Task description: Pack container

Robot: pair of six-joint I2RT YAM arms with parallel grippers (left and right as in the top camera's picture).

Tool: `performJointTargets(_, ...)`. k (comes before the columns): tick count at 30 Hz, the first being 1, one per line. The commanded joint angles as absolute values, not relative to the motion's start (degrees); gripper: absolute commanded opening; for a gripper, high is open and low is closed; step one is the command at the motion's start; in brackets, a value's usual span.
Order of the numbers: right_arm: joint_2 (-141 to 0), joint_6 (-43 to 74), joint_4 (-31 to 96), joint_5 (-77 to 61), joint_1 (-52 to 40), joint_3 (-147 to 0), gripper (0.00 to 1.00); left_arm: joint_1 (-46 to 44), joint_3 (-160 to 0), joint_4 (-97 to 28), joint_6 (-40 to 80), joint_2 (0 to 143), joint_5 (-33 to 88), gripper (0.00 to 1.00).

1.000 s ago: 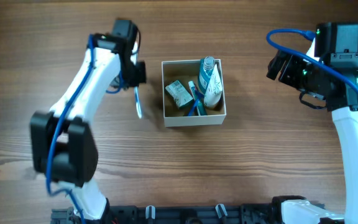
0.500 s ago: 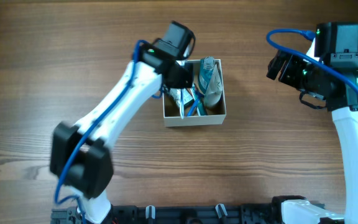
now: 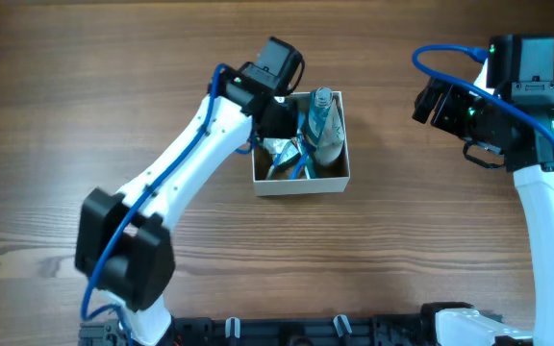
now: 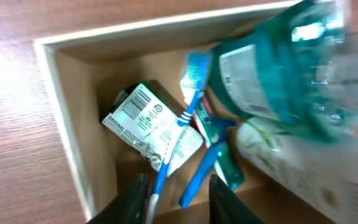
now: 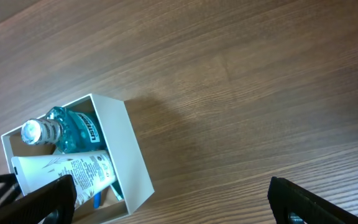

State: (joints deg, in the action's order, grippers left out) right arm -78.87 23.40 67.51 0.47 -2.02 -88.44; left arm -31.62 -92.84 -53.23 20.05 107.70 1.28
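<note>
The container is a square white-walled box with a tan inside, at mid-table; it also shows in the left wrist view and the right wrist view. It holds a teal mouthwash bottle, a white tube, a green-and-white soap packet and two blue toothbrushes. My left gripper is open over the box's left half; one toothbrush handle lies beside its left finger. My right gripper is open and empty, far right of the box.
Bare wooden tabletop surrounds the box on all sides. My left arm reaches diagonally from the front left over the box's left wall. The right arm's base stands at the front edge, right of centre.
My left arm swung right from the table beside the box to over it, carrying a toothbrush. The toothbrush now rests in the box between open fingers. The right arm has not moved.
</note>
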Motion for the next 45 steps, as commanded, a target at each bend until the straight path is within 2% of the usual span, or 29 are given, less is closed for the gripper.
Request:
performJointTargets(1,-79.0,24.4,67.3,1.3,-1.8,-88.5,1.0,-31.2,-92.8,-56.8,20.0,100.9,-4.1,0.38)
performJointTargets(3,-79.0,24.4,67.3,1.3,-1.8,-88.5,1.0,-29.7,-92.8,-60.7,20.0,98.2,-7.2,0.46)
performJointTargets(5,-79.0,24.4,67.3,1.3,-1.8,-88.5,1.0,-26.6,-92.8,-65.5,20.0,95.4,-9.1,0.49)
performJointTargets(6,-79.0,24.4,67.3,1.3,-1.8,-88.5,1.0,-19.6,-92.8,-71.2,20.0,92.6,-9.3,1.0)
performJointTargets(13,-79.2,24.4,67.3,1.3,-1.8,-88.5,1.0,-8.2,-92.8,-73.5,20.0,92.0,0.1,1.0)
performJointTargets(24,-79.2,24.4,67.3,1.3,-1.8,-88.5,1.0,-7.2,-92.8,-74.3,19.6,91.2,-1.8,1.0)
performJointTargets(28,-79.2,24.4,67.3,1.3,-1.8,-88.5,1.0,-7.7,-89.4,-63.8,19.5,83.2,1.1,1.0)
performJointTargets(34,-79.2,24.4,67.3,1.3,-1.8,-88.5,1.0,-5.5,-71.4,-47.4,12.1,67.1,5.2,1.0)
performJointTargets(38,-79.2,24.4,67.3,1.3,-1.8,-88.5,1.0,-2.3,-51.2,-36.4,12.2,51.0,8.9,1.0)
performJointTargets(45,-79.2,24.4,67.3,1.3,-1.8,-88.5,1.0,-1.4,-22.6,-27.3,12.4,30.4,12.3,1.0)
